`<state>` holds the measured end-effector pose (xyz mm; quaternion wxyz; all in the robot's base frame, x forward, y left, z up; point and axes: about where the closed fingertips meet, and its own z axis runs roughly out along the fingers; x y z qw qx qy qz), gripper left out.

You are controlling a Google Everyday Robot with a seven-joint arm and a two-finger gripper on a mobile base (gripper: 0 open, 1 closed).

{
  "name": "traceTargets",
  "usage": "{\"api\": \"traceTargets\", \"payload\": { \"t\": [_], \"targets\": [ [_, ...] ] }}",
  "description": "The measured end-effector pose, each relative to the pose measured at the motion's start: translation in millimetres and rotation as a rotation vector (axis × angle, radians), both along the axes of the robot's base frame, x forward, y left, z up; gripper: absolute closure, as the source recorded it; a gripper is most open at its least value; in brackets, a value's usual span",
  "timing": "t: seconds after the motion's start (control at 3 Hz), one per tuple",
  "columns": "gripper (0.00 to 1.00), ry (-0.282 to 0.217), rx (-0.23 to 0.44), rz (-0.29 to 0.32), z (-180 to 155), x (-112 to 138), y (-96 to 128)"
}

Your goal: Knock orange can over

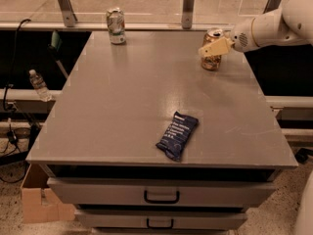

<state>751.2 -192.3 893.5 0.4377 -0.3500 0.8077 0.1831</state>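
Note:
The orange can (212, 61) stands upright near the back right of the grey table (127, 106). It is shiny copper-orange with a silver top. My gripper (210, 48) reaches in from the right on a white arm. Its pale fingers lie across the front of the can's upper half, a little below the rim, so they hide part of the can. The can's lower body shows below the fingers.
A pale silver-white can with green (116, 26) stands at the back left of the table. A dark blue snack bag (177, 135) lies near the front middle. A water bottle (39, 86) stands off the left side. Drawers (161, 195) are below the front edge.

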Motion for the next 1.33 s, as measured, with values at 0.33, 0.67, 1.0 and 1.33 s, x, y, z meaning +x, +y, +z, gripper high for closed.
{"api": "traceTargets", "payload": {
  "t": [0.33, 0.67, 1.0, 1.33],
  "targets": [
    [0.62, -0.021, 0.01, 0.049, 10, -3, 5],
    [0.85, -0.053, -0.045, 0.155, 30, -13, 20],
    [1.0, -0.043, -0.198, 0.341, 35, -45, 41],
    [1.0, -0.021, -0.373, 0.524, 30, -85, 52]
  ]
}}
